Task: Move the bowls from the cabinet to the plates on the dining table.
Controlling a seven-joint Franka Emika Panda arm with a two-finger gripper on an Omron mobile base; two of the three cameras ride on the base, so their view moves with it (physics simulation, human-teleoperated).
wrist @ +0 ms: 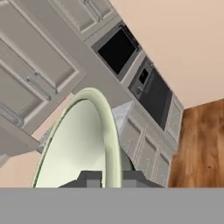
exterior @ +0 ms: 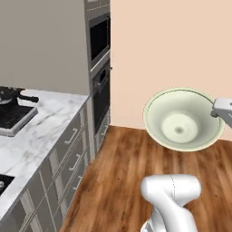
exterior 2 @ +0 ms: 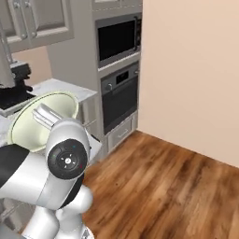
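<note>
We have the two-finger gripper [wrist: 112, 178] clamped on the rim of the deep pale cream-green bowl [exterior: 183, 119], one dark finger on each side of the rim in the hand view. The bowl is carried in the air, tipped well off level so that its inside faces the left base camera; it hangs above the brown wooden floor [exterior: 122, 176] and touches no surface. In the right base view we see it partly behind the white arm [exterior 2: 56, 163], in front of the white grey-veined marble worktop [exterior: 31, 136]. At that worktop's left edge sits a coffee machine [exterior: 11, 115] with a black drip tray. Past the worktop's far end stands a tall grey unit holding a black microwave [exterior 2: 117, 39] above a black built-in oven [exterior 2: 120, 95]. Beige-grey wall cabinet doors [exterior 2: 35, 21] with vertical bar handles hang above the worktop, shut.
</note>
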